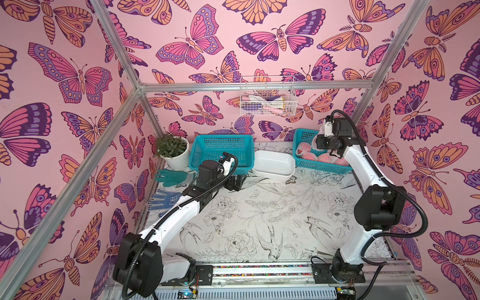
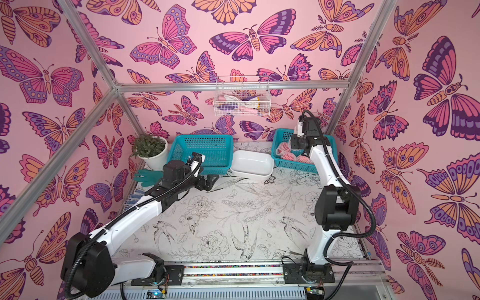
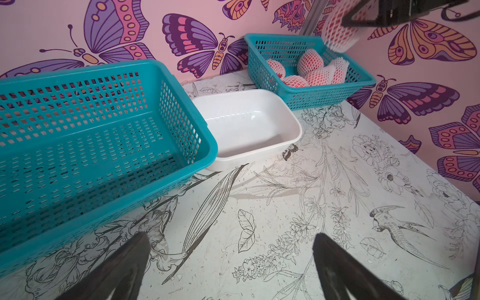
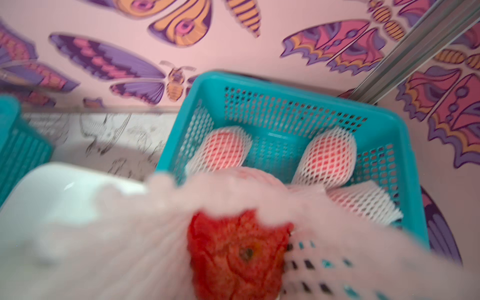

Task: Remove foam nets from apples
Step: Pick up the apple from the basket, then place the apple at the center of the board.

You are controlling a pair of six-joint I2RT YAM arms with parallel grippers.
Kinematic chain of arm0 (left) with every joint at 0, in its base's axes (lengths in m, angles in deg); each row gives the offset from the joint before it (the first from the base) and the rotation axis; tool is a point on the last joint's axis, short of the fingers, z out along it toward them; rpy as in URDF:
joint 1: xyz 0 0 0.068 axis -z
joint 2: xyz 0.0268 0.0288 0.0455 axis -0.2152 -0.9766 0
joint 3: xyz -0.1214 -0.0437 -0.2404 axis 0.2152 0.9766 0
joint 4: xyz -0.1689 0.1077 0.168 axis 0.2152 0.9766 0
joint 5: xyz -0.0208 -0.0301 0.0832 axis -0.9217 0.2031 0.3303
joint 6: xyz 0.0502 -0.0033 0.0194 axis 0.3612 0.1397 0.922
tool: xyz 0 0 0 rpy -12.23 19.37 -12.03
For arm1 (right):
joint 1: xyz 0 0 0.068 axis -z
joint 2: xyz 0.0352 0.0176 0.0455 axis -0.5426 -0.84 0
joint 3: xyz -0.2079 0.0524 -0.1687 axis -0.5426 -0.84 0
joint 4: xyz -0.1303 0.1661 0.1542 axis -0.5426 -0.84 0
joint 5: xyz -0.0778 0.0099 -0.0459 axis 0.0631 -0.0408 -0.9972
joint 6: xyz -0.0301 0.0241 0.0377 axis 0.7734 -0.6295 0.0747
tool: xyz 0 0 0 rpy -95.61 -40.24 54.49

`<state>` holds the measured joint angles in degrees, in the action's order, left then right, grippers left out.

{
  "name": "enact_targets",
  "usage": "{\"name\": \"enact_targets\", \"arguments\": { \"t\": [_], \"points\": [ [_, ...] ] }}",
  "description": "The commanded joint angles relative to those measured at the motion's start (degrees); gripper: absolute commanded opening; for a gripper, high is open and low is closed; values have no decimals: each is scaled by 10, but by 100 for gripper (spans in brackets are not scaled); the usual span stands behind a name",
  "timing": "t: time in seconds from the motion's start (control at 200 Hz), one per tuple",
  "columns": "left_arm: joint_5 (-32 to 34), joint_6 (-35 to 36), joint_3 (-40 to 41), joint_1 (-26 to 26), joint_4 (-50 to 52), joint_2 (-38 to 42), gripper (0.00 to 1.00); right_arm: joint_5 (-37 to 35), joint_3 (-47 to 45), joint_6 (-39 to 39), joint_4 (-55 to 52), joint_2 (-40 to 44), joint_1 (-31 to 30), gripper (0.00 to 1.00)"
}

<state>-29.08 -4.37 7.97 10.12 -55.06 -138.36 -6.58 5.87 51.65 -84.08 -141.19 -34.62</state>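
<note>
Pickup step: right claw (image 3: 346, 22) pinches one netted apple (image 4: 239, 254) above the teal basket (image 3: 324, 97); left claw (image 3: 230, 241) hangs spread. Next, left claw should grip the foam net (image 3: 335, 31) and pull.

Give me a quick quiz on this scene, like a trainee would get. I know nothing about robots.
1. True or false: the left gripper is shut.
2. Where do the loose netted apples lie? A) in the white tub B) in the teal basket under the right arm C) in the teal basket by the plant
3. What is the right gripper carrying?
Key: 1 false, its jaws stand wide open with nothing between them. 2 B. 3 an apple wrapped in its foam net, held up over that basket.
</note>
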Motion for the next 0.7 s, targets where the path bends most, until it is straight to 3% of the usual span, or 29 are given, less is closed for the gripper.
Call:
{"name": "enact_targets", "arguments": {
  "t": [0.0, 0.16, 0.336, 0.691],
  "points": [
    [2, -14, 8, 3, 16, 31, 100, 19, -80, 12, 17, 79, -35, 46],
    [18, -39, 1, 3, 58, 39, 100, 27, -212, 4, 45, 191, -106, 45],
    [19, -64, -7, 3, 105, 45, 100, 32, -317, -2, 87, 256, -201, 46],
    [25, -80, 20, 14, 133, 69, 100, 77, -425, -2, 233, 196, -315, 47]
  ]
}}
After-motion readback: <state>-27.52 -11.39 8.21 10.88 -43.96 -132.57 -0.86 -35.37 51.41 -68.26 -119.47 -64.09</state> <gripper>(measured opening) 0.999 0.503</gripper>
